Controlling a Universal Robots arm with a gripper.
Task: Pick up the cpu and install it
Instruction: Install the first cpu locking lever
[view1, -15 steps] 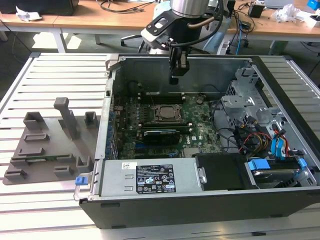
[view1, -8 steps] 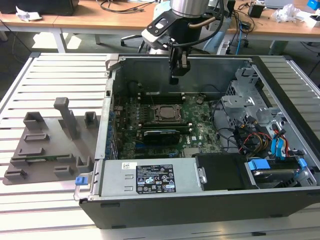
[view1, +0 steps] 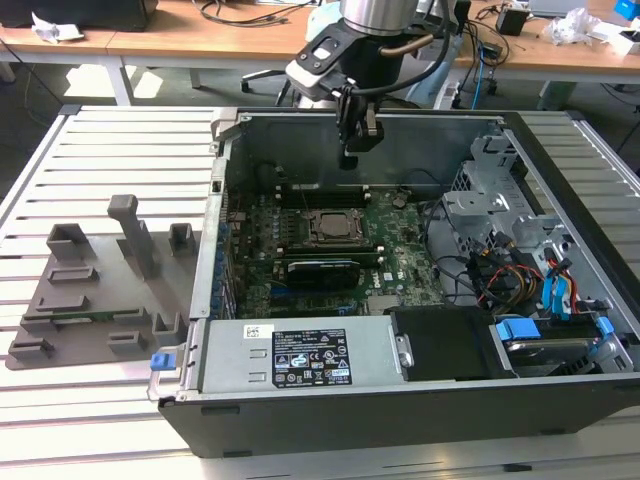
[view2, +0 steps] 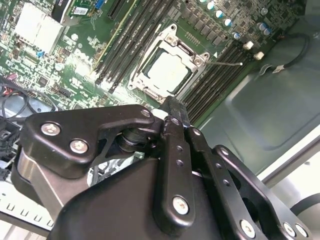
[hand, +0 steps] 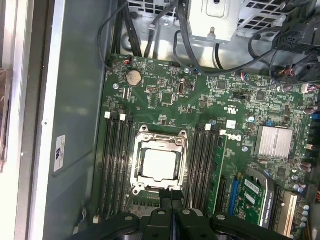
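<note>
Gripper (view1: 352, 160) clenched (empty) | above cpu (hand: 159, 164) | cpu seated in socket frame (hand: 162, 135)

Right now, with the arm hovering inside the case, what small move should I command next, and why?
Probably a short straight lift, nothing more. The cpu already lies flat inside the socket frame. The gripper hangs shut above the board close by, with nothing between its fingertips. I cannot tell whether the frame's lever is latched, so I would not press down.
</note>
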